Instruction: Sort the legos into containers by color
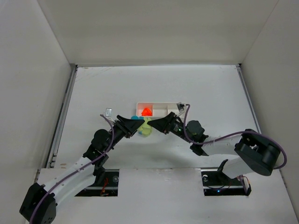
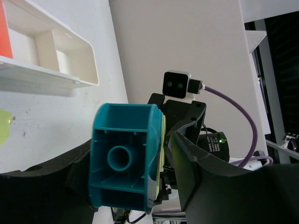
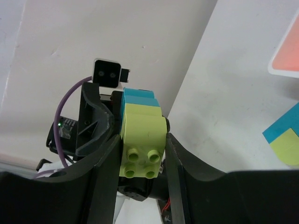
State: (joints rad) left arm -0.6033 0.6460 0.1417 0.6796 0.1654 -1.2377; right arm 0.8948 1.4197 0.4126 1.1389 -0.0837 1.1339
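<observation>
Left gripper (image 2: 127, 169) closing on teal lego (image 2: 122, 140); right gripper (image 3: 142, 161) clamped on yellow-green lego (image 3: 142, 133); 2 legos stuck together.

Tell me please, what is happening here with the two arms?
The two arms meet just in front of the white tray. The left gripper is closing on a teal block, and the right gripper clamps a yellow-green block. These two blocks are stuck together. One orange-red lego already lies in the tray's left-end compartment.
</observation>
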